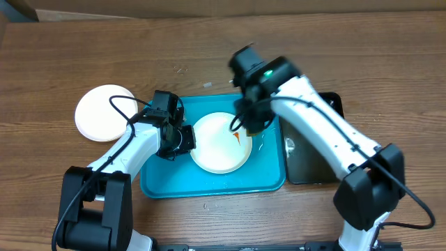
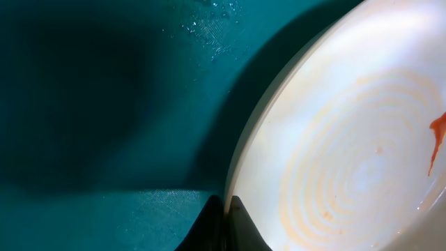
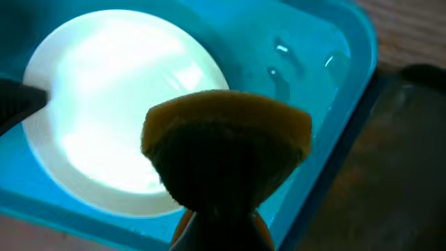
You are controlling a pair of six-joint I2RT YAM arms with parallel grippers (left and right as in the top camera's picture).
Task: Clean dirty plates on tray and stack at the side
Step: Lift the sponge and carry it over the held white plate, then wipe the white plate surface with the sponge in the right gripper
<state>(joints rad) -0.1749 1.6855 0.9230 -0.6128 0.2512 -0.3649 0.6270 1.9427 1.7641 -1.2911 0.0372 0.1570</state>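
One smeared white plate (image 1: 219,143) lies in the turquoise tray (image 1: 209,187), rim pinched in the left gripper (image 1: 188,138). Across the plate from it, the right gripper (image 1: 249,125) clamps a yellow sponge (image 3: 226,132) over the far side. A second plate (image 1: 104,111) sits behind the left gripper, off the tray.

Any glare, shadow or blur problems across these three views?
Right wrist: glare washes out the plate; the sponge up close is dark and soft. Left wrist: deep shadow covers much of the tray; the red smear stays clear. Overhead: evenly lit, right arm's wrist slightly blurred.
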